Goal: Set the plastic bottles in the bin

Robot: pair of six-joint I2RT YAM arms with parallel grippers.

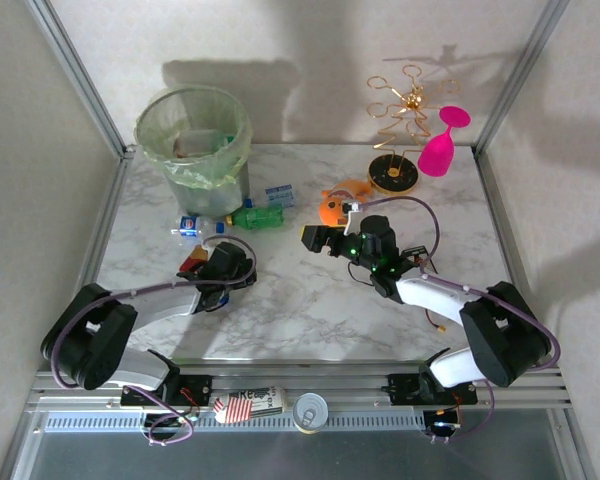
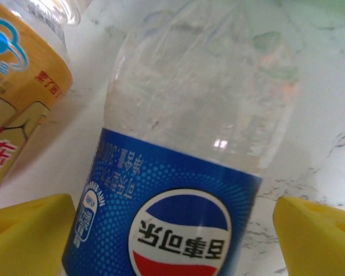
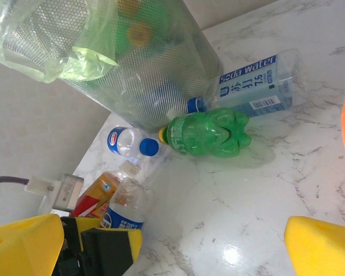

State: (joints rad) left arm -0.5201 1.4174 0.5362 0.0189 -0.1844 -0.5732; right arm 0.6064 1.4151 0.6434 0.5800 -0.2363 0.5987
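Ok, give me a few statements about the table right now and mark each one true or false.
1. The green bottle lies on the table beside the bin. True.
2. The left jaws are shut on a bottle. False: they stand open either side of the blue-labelled clear bottle.
3. The bin is empty. False: things show inside it.
4. The right jaws are open, holding nothing. True.
5. The pink goblet sits beside the bin. False: it is by the gold wire stand, far right.
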